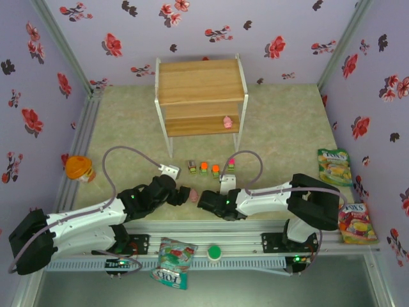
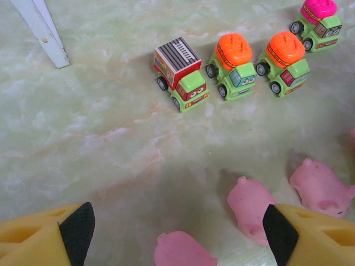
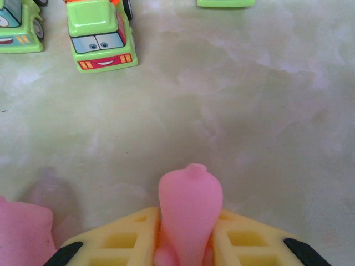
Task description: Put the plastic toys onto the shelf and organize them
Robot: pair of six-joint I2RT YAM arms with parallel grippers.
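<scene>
Now right gripper (image 3: 188, 244) clamps a pink pig (image 3: 190, 199) across its body near the toy cars (image 3: 102, 36), left gripper (image 2: 178, 230) gaping over more pigs (image 2: 249, 208); pig looks light, smooth, likely slippery, so mid-body pinch seems safest.

Four toy cars (image 2: 181, 73) in a row before the shelf (image 1: 201, 96), one pink pig (image 1: 227, 121) on its lower board, another pig (image 3: 190, 205) clamped in the right jaws.

"FOX'S" stands in white letters on the flat red-and-yellow printed snack bag (image 1: 356, 224), near-right of the two-tier light wooden shelf (image 1: 201, 96). "FOX" shows on the flat teal-and-red snack bag (image 1: 172, 262) nearer than the shelf. The flat green snack bag (image 1: 333, 166) right of the shelf has lettering too small to read.
</scene>
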